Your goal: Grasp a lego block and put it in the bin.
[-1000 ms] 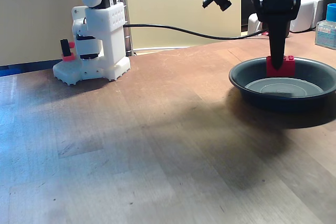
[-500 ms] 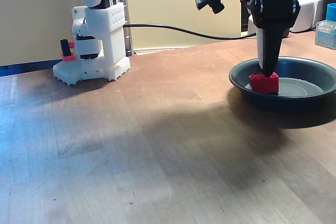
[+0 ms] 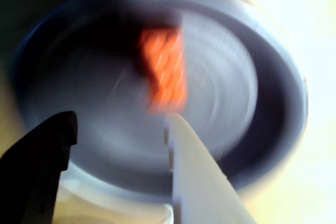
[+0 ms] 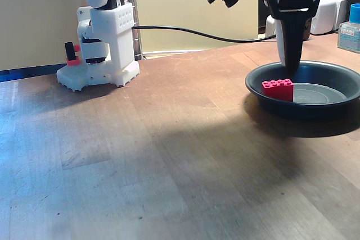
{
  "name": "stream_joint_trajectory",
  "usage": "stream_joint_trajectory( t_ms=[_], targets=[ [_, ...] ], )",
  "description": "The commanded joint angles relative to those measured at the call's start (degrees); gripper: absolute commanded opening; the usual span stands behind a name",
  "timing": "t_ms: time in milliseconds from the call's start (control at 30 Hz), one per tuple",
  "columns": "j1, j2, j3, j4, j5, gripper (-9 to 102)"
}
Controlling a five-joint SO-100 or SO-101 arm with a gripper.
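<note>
The red lego block [image 4: 277, 89] lies flat, studs up, on the floor of the bin [image 4: 304, 108], near its left inner side in the fixed view. In the blurred wrist view the lego block [image 3: 164, 69] shows orange-red near the middle of the dark bin [image 3: 273, 103]. My gripper [image 4: 288, 68] hangs just above the block, pointing down and apart from it. In the wrist view the gripper [image 3: 121, 121] is open, with the black finger [image 3: 47, 156] and the white finger [image 3: 189, 166] spread and nothing between them.
The white arm base [image 4: 104, 54] with its small red knob [image 4: 72, 54] stands at the back left of the wooden table. A black cable [image 4: 197, 33] runs from it to the right. A blue-capped bottle [image 4: 350, 29] and white items [image 4: 329, 15] stand behind the bin.
The block was held upright over the bin, came down to its floor, and now lies flat and free. The fingers have let go and lifted slightly.
</note>
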Motion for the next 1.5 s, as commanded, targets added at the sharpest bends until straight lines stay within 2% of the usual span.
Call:
stream_joint_trajectory(
  t_ms=[0,200,300,500,800,933,1167,1467],
  targets=[
    [0.3,5.8,1.6,0.4,-1.4,15],
    [2.7,13.4,6.1,0.4,-4.6,15],
    [5.9,17.4,9.0,0.4,-12.5,14],
    [16.6,25.9,16.3,0.3,-30.1,0],
    [35.1,35.8,29.2,0.1,-55.8,0],
    [43.2,38.6,36.2,-3.1,-66.8,0],
    [52.0,43.7,48.9,-12.4,-75.5,0],
    [55.0,55.2,69.3,-27.7,-76.2,0]
  ],
)
